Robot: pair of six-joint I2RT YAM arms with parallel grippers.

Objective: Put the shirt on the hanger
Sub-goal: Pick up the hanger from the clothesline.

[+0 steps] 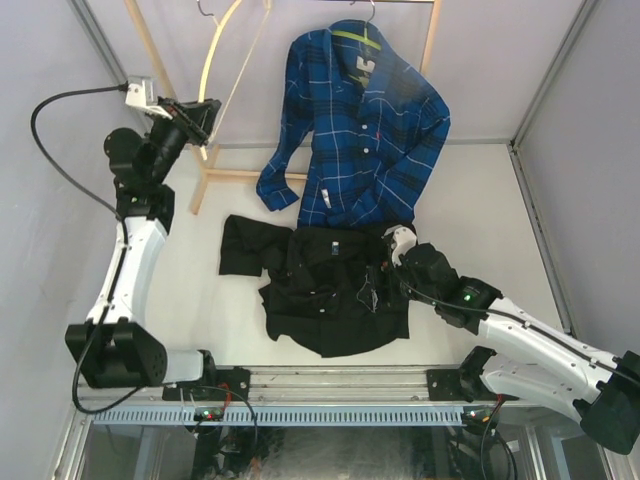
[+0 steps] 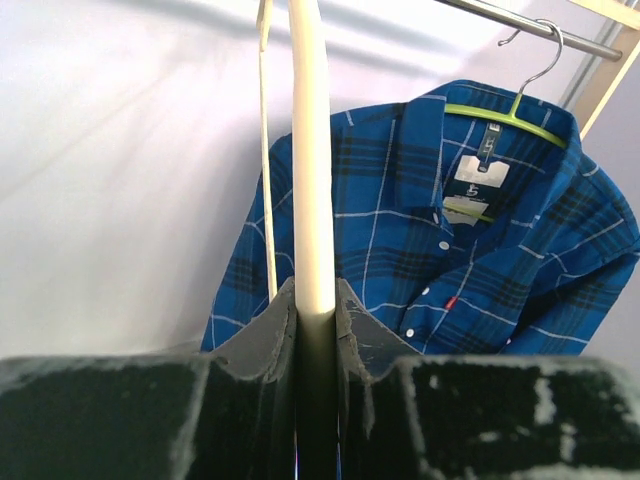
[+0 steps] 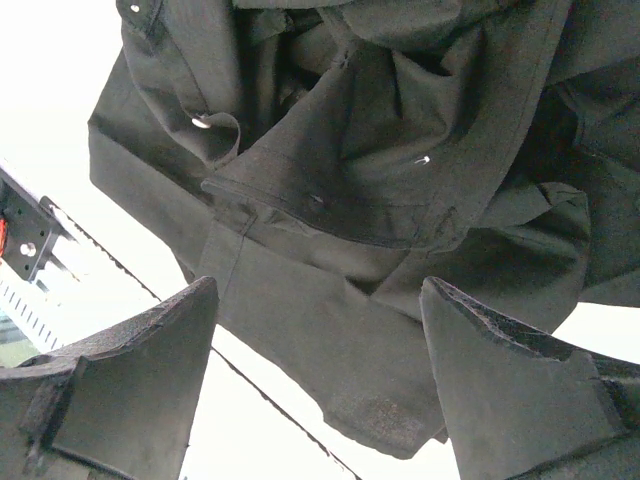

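The black shirt (image 1: 325, 285) lies crumpled on the white table, collar side toward the back; it also fills the right wrist view (image 3: 380, 170). The cream wooden hanger (image 1: 216, 52) is held at the back left, off the rack. My left gripper (image 1: 203, 118) is shut on the hanger's lower arm (image 2: 312, 200), which runs up between its fingers. My right gripper (image 1: 392, 252) is open, just above the shirt's right edge; its fingers (image 3: 150, 360) stand wide apart over the cloth.
A blue plaid shirt (image 1: 360, 130) hangs on a green hanger (image 2: 505, 120) from the metal rail (image 2: 540, 28) of a wooden rack (image 1: 240, 175) at the back. Grey walls close both sides.
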